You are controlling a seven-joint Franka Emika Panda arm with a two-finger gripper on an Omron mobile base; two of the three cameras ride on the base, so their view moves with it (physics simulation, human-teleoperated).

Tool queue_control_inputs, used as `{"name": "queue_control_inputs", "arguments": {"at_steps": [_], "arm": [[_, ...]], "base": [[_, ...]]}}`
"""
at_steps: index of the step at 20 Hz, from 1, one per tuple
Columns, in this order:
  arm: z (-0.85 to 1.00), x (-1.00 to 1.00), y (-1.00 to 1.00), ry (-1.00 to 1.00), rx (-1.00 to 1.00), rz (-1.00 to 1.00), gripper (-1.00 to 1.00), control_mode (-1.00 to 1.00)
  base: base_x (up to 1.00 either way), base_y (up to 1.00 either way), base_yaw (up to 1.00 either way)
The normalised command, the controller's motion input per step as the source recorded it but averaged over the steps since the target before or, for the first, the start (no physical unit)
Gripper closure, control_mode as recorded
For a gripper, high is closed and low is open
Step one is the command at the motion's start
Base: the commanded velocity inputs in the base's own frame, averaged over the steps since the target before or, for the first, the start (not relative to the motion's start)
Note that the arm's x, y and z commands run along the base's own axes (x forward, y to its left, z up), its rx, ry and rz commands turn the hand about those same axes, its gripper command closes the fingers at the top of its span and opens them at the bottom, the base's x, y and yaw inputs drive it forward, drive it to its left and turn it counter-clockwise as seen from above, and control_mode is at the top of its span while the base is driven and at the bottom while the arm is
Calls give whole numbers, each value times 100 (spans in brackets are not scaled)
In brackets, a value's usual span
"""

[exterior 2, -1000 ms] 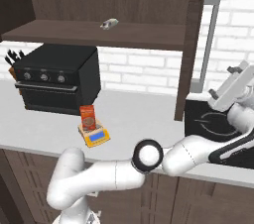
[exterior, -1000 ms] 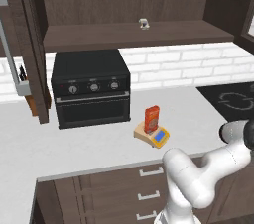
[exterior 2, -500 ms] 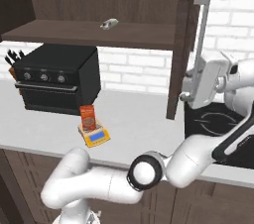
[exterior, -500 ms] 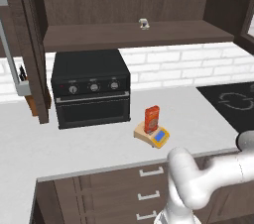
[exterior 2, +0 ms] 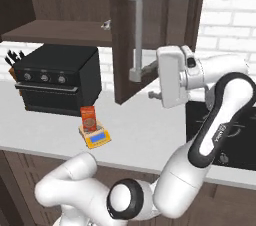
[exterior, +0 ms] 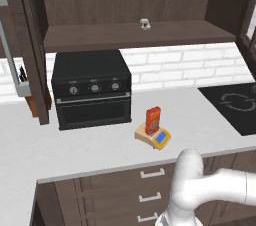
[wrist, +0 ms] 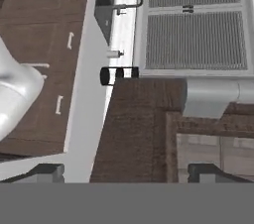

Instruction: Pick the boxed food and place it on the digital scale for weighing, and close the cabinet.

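Note:
The orange-red boxed food (exterior: 153, 120) (exterior 2: 88, 118) stands upright on the yellow digital scale (exterior: 155, 138) (exterior 2: 95, 138) on the counter. The dark brown cabinet's right door (exterior 2: 150, 15) (wrist: 139, 129) stands partly open, and its silver bar handle (exterior 2: 135, 30) (wrist: 213, 96) faces the arm. My gripper (exterior 2: 150, 82) (wrist: 126, 173) is open at the lower end of that handle, against the door, with nothing held. The cabinet's left door (exterior: 30, 45) also stands open.
A black toaster oven (exterior: 92, 90) (exterior 2: 55, 85) sits left of the scale. A small white-grey object (exterior: 145, 24) (exterior 2: 106, 24) rests on the cabinet shelf. A knife block (exterior 2: 12, 60) is at far left, a cooktop (exterior: 232, 105) at right, and drawers (exterior: 150, 195) below.
My hand has swung left from the far right to the cabinet's right door. The door and its handle have moved left with it. The boxed food and scale have not moved.

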Motion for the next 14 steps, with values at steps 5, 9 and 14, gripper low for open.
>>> {"name": "queue_control_inputs", "arguments": {"at_steps": [5, 9, 14], "arm": [[0, 67, 99, 18, -1, -32, -100, -100], [6, 85, 73, 24, 0, -30, -100, -100], [13, 95, 31, 36, -4, -35, -100, -100]], "base": [[0, 0, 0], [0, 0, 0], [0, 0, 0]]}}
